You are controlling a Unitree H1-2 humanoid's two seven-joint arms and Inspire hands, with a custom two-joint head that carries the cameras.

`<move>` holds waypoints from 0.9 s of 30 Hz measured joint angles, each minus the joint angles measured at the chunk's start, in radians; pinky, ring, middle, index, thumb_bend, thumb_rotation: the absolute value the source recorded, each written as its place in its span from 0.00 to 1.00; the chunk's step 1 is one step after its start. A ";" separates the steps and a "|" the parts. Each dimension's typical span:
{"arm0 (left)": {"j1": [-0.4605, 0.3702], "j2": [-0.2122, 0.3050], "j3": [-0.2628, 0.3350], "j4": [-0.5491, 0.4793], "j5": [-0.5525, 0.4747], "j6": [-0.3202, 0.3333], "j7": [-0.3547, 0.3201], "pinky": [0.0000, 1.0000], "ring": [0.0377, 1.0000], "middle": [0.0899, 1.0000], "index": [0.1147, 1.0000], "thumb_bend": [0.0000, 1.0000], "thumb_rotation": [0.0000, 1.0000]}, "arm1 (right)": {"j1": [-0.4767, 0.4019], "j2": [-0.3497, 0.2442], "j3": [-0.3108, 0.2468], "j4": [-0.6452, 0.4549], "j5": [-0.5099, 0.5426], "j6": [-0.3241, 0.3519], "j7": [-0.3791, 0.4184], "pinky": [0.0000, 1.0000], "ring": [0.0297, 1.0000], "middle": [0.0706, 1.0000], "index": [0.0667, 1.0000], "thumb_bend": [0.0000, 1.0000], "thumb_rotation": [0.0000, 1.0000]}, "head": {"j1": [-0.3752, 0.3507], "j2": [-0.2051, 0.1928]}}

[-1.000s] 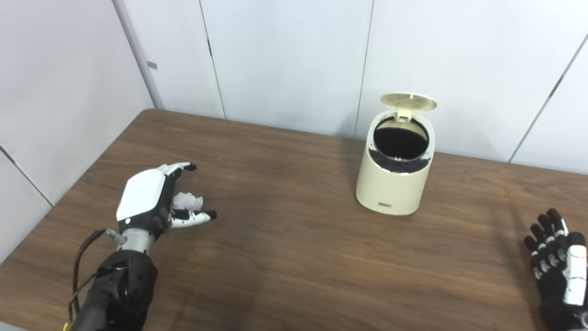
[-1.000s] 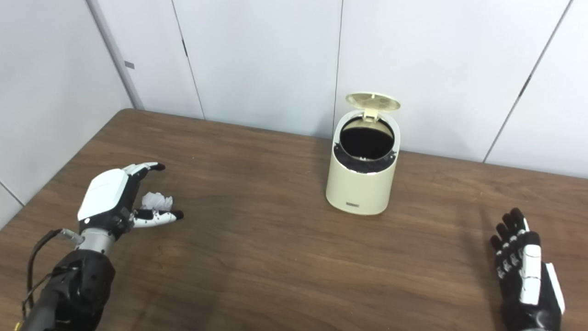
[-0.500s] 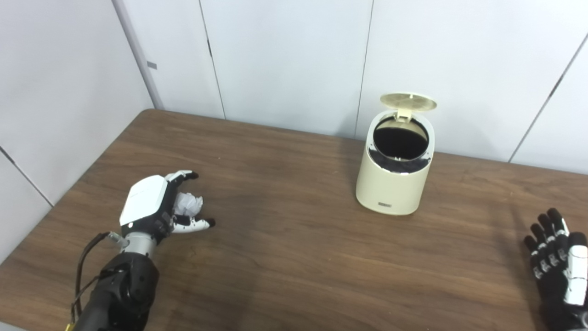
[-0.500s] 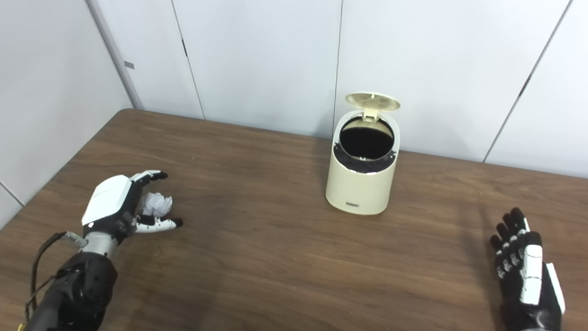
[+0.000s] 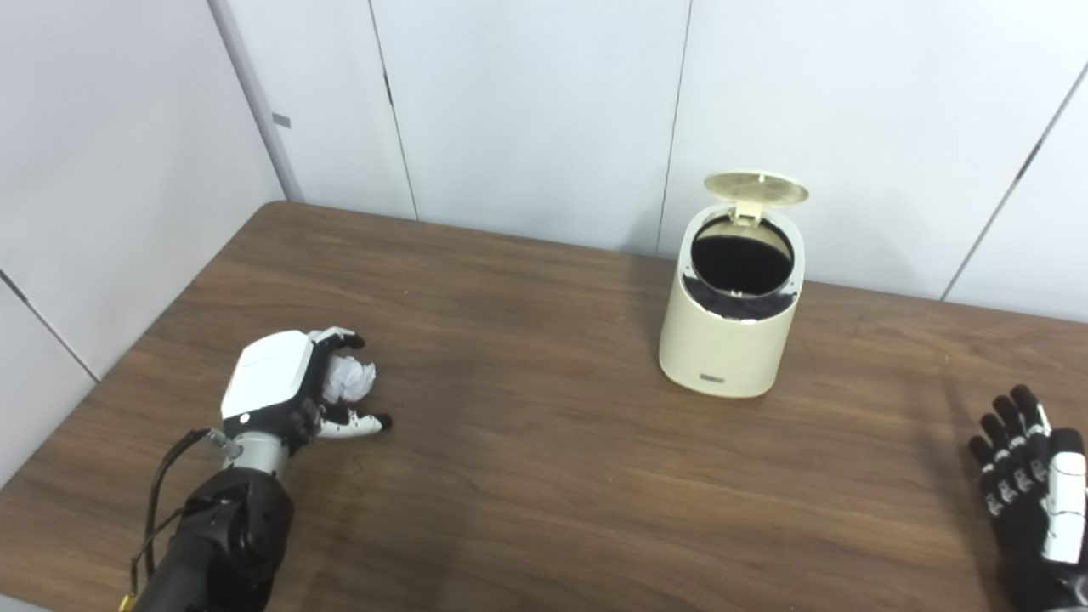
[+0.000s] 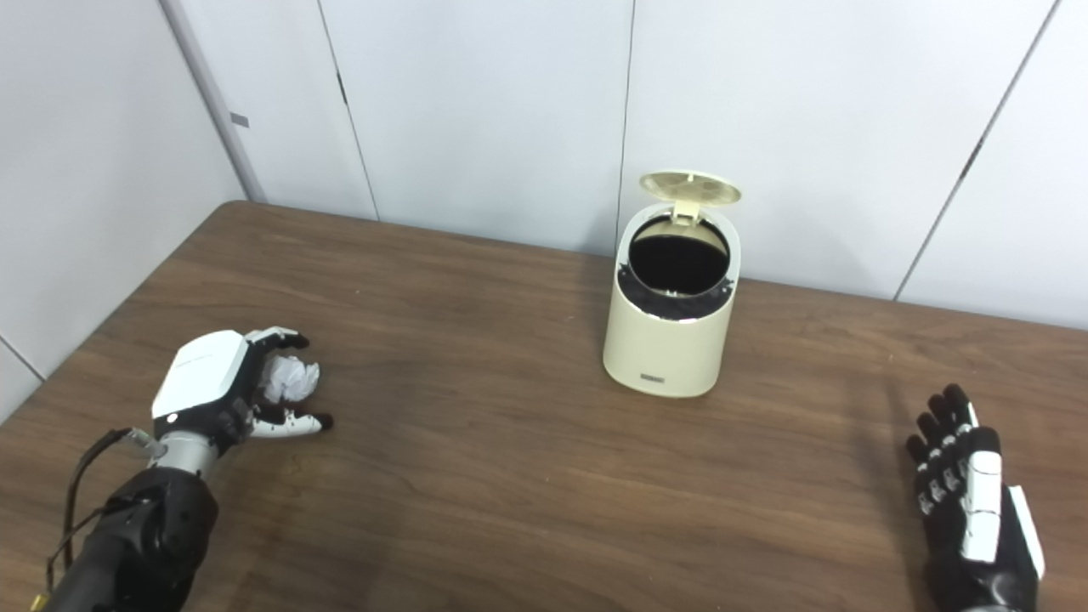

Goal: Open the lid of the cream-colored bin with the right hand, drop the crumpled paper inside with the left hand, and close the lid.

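Where fingers (image 5: 340, 340) curl: crumpled paper (image 5: 348, 378).

Dark wood-grain table (image 5: 544, 476) with low sheen, smooth matt cream plastic bin (image 5: 729, 340), rough crumpled white paper (image 5: 347, 379), glossy white plastic shell on left hand (image 5: 285, 387).

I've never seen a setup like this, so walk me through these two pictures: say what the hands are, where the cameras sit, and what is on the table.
Both pictures come from two cameras side by side on a humanoid robot's head, so they show one scene. The arms enter from the bottom edge. The left hand curls its fingers around a crumpled paper on the wooden table; whether it grips yet is unclear. The right hand rests open and empty, well apart from the bin. The cream-colored bin stands upright, its lid flipped up, showing a dark inside.
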 measured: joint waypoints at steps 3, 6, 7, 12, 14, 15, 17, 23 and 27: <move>0.000 0.001 0.000 0.000 0.000 0.000 -0.002 0.71 0.80 0.78 0.73 0.86 0.26 | 0.000 0.000 0.000 0.000 -0.002 0.000 0.000 1.00 1.00 1.00 1.00 0.45 1.00 | 0.000 0.000; 0.000 0.001 0.001 0.000 0.000 0.000 -0.003 0.71 0.80 0.78 0.73 0.85 0.27 | 0.000 0.000 0.000 0.000 -0.004 0.000 0.000 1.00 1.00 1.00 0.99 0.45 1.00 | 0.000 0.000; 0.000 0.001 0.001 0.000 0.000 0.000 -0.005 0.71 0.80 0.78 0.73 0.85 0.27 | 0.000 0.000 0.000 0.000 -0.004 0.000 0.000 1.00 1.00 1.00 0.99 0.45 1.00 | 0.000 0.005; -0.001 0.001 0.007 -0.001 -0.004 0.005 -0.014 0.67 0.78 0.75 0.70 0.84 0.27 | 0.000 0.000 0.000 -0.001 0.000 0.002 0.000 1.00 1.00 1.00 1.00 0.45 1.00 | 0.000 0.011; -0.002 0.001 0.012 -0.004 -0.006 0.020 -0.026 0.66 0.77 0.74 0.70 0.83 0.27 | 0.000 0.000 0.000 -0.001 -0.001 0.001 0.000 1.00 1.00 1.00 1.00 0.45 1.00 | 0.000 0.011; -0.003 0.001 0.015 -0.008 -0.007 0.026 -0.036 0.66 0.77 0.74 0.69 0.82 0.27 | 0.000 0.000 0.000 0.000 -0.001 0.001 0.000 1.00 1.00 1.00 1.00 0.45 1.00 | 0.000 0.011; -0.005 0.001 0.018 -0.011 -0.008 0.036 -0.049 0.66 0.76 0.74 0.70 0.81 0.26 | 0.000 0.000 0.000 0.000 0.000 0.001 0.000 1.00 1.00 1.00 1.00 0.45 1.00 | 0.000 0.011; -0.013 0.002 0.027 -0.010 -0.010 0.075 -0.089 0.66 0.75 0.74 0.71 0.81 0.24 | 0.000 0.000 0.000 0.001 0.000 0.000 0.001 1.00 1.00 1.00 1.00 0.46 1.00 | 0.003 0.014; -0.024 0.003 0.027 -0.010 -0.010 0.091 -0.098 0.65 0.74 0.74 0.71 0.81 0.21 | 0.000 0.000 0.000 0.001 0.003 0.000 0.001 1.00 1.00 1.00 1.00 0.47 1.00 | 0.006 0.017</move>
